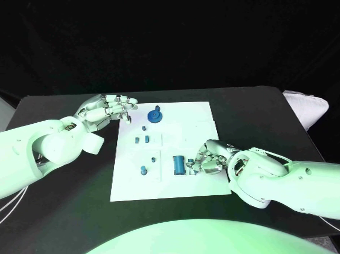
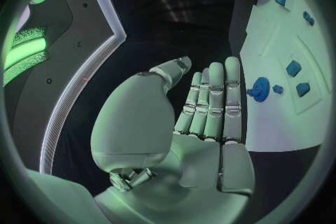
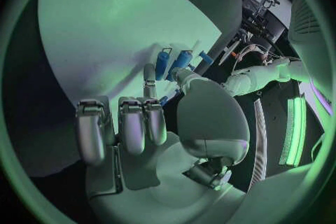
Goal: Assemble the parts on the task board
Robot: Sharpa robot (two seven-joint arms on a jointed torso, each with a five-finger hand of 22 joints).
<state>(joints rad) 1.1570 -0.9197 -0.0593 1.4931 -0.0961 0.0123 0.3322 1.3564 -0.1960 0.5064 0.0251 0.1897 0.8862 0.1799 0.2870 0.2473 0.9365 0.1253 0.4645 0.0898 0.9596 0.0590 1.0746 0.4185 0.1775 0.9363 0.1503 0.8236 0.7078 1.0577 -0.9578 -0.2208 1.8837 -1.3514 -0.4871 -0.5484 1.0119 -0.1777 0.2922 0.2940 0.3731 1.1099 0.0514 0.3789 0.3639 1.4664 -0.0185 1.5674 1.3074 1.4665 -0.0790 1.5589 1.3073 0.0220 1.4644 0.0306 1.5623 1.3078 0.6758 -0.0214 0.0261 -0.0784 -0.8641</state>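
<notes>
1. The right hand [image 1: 209, 159] is seen over the near right part of the task board [image 1: 192, 114]. Its fingers [image 1: 202, 154] are curled down beside a long blue part [image 1: 178, 164] and a small blue piece [image 1: 191, 170]. From the head view the small piece seems to be touched by the fingertips, but it cannot be told if it is held or only touched.

2. In the right wrist view some fingers are bent in and one finger [image 3: 150, 79] is stretched out toward the blue parts [image 3: 183, 60]. A sure grip cannot be made out there either.

3. The step in hand is judged to be the fitting of the small piece next to the long blue part, in the near right corner of the board.

4. For the next move a slow, gentle push or pinch is called for, so the small piece is lined up with its place and not knocked away.

5. The right arm is brought in from the right side, with the palm turned down to the board.

6. The left hand [image 1: 105, 112] is held at the far left edge of the board. Nothing is held in it. In the left wrist view its fingers [image 2: 213, 103] are straight and close side by side, with the thumb a little apart.

7. A round blue part [image 1: 155, 115] stands on the far part of the board, near the left hand but not touched by it.

8. More small blue parts [image 1: 143, 170] are set in the middle and near left of the board.

9. The board lies flat in the middle of the black worktop [image 1: 55, 106].
</notes>
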